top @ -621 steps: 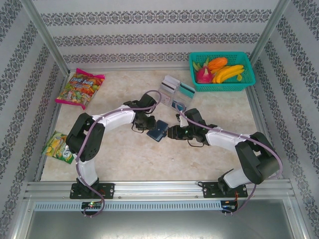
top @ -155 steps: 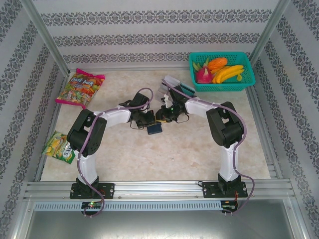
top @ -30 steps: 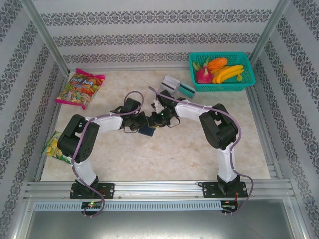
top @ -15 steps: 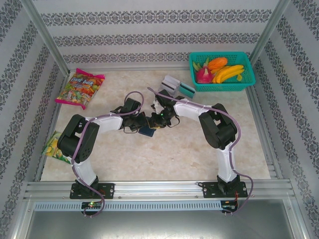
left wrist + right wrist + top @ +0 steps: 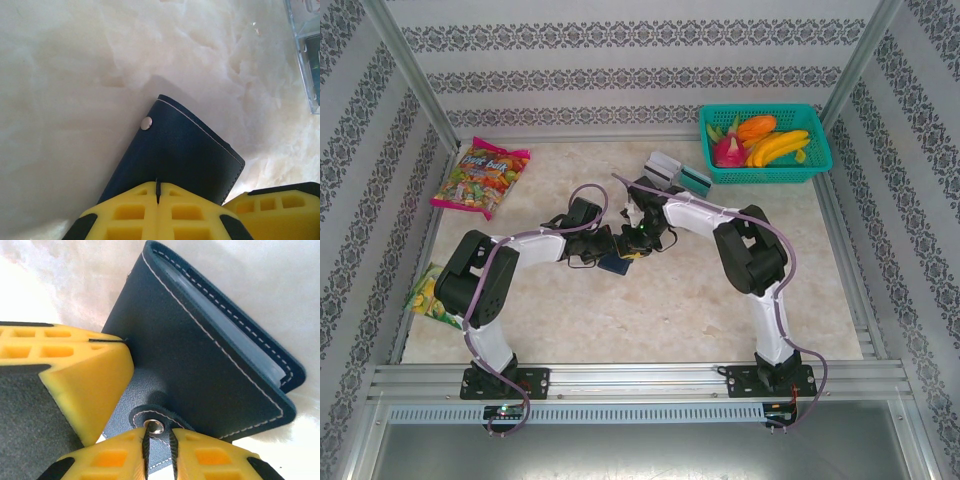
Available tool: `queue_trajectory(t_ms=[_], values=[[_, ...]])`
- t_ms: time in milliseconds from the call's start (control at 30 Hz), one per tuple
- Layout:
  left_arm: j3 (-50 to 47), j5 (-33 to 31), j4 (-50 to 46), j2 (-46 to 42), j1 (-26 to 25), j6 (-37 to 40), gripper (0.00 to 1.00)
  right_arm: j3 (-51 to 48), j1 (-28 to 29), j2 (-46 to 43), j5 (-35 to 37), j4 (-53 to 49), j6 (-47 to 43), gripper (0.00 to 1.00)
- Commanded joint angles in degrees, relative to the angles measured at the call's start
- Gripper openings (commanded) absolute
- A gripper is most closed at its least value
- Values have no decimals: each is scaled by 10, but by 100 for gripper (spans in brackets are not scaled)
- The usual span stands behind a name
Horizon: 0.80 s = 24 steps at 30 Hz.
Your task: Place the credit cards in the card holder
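The card holder (image 5: 614, 264) is a dark navy wallet lying mid-table between both grippers. My left gripper (image 5: 603, 252) is shut on its thin flap edge; the left wrist view has the yellow fingertips (image 5: 135, 210) pressed together at the left gripper (image 5: 157, 184), with the card holder (image 5: 185, 155) and its metal stud beyond. My right gripper (image 5: 159, 432) is part open at the snap tab (image 5: 150, 416) of the card holder (image 5: 210, 355); the right gripper (image 5: 634, 243) sits just right of the wallet. The credit cards (image 5: 665, 169), white-grey and teal, lie behind near the basket.
A teal basket (image 5: 818, 165) of fruit stands at the back right. A candy bag (image 5: 480, 178) lies at the back left and a smaller snack packet (image 5: 435, 295) at the left edge. A clear-edged card corner (image 5: 306, 55) lies close beyond the wallet.
The right arm's elbow has drifted slightly left. Both grippers and the card holder have moved left.
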Motion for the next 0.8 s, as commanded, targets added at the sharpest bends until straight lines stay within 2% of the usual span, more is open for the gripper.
queue_trajectory(t_ms=[0, 533, 767], values=[[-29, 8, -34, -1, -3, -13, 0, 17, 13, 47, 28, -32, 1, 22], [-77, 43, 22, 6, -2, -26, 0, 136, 46, 113, 111, -144, 58, 21], [-83, 71, 37, 19, -2, -25, 0, 178, 58, 139, 107, -123, 98, 19]])
